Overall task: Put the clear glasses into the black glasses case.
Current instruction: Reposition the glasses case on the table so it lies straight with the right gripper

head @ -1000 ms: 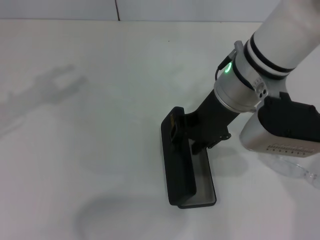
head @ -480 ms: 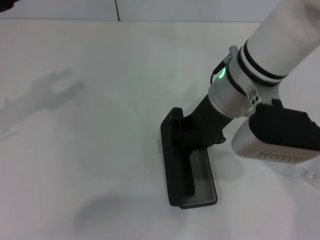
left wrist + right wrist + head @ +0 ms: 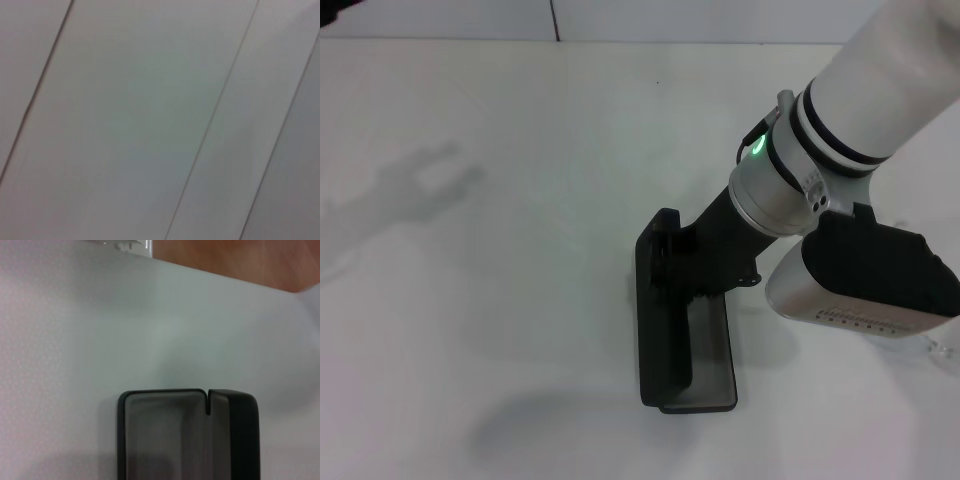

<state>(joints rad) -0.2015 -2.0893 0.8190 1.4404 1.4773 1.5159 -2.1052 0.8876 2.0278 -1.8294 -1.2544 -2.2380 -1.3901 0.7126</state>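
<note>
The black glasses case lies open at the middle of the table, its lid standing on edge along the left of the grey-lined tray. My right gripper is at the case's far end, shut on the lid's end. In the right wrist view the case shows end-on, with the lining beside the lid. Only a faint sliver of the clear glasses shows at the right edge, behind my right wrist. My left gripper is out of view.
A dark bit of the left arm shows in the far left corner, and its shadow falls on the white table. The table's far edge has pale panels beyond it. The left wrist view shows only pale panels.
My right gripper has shifted left and nearer, and the case has turned with it, its near end swinging left. More of the glasses is now hidden behind the wrist.
</note>
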